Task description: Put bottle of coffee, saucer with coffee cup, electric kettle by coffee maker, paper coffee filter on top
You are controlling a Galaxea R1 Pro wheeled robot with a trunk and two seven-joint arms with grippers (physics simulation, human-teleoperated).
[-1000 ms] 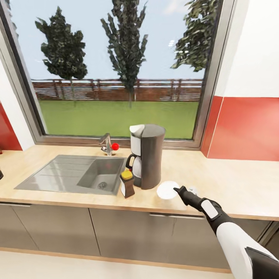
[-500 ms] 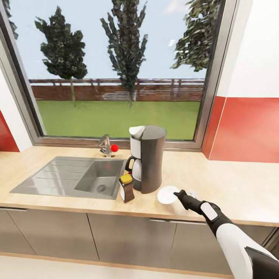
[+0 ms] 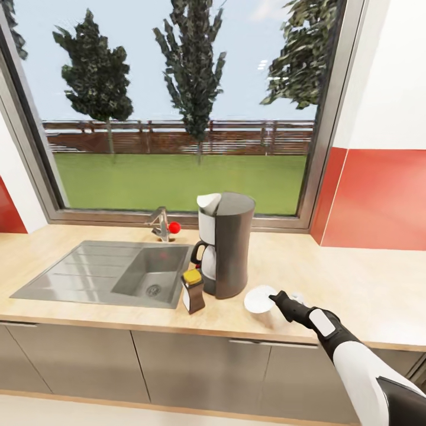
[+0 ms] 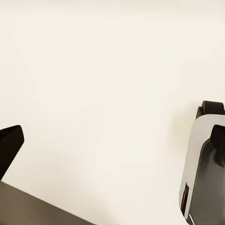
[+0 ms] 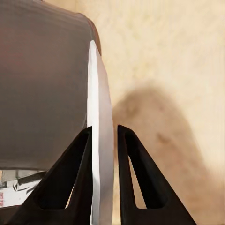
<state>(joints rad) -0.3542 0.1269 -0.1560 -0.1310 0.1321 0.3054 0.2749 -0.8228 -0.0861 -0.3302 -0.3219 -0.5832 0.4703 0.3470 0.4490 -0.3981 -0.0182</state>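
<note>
Step in hand, as I read it: saucer placement. You had the right tool (image 3: pixel 273 298) pinching the saucer (image 3: pixel 258 299) by its rim, both fingers (image 5: pixel 82 178) pressed flat against the thin white disc, seen edge-on in the right wrist view. In the head view the saucer sat low over the bench (image 3: pixel 355 278), just beside the coffee maker (image 3: pixel 228 244) on its right; I couldn't tell whether it touched the worktop.

The bottle of coffee (image 3: pixel 192 290) stood on the bench at the coffee maker's front left, next to the sink (image 3: pixel 89 272). A white paper filter sat on top of the coffee maker. Cup and kettle steps were not done, judging by the bench.

Next move likely called for lowering the saucer flat onto the bench, spreading the fingers and backing off without dragging it or bumping the machine.

Pose: your right arm (image 3: pixel 355 361) reached forward from lower right, forearm rising toward the bench edge, wrist stretched out toward the coffee maker. Left tool (image 4: pixel 10 149): two dark finger tips at opposite edges of the view against a pale surface, so spread wide open.
</note>
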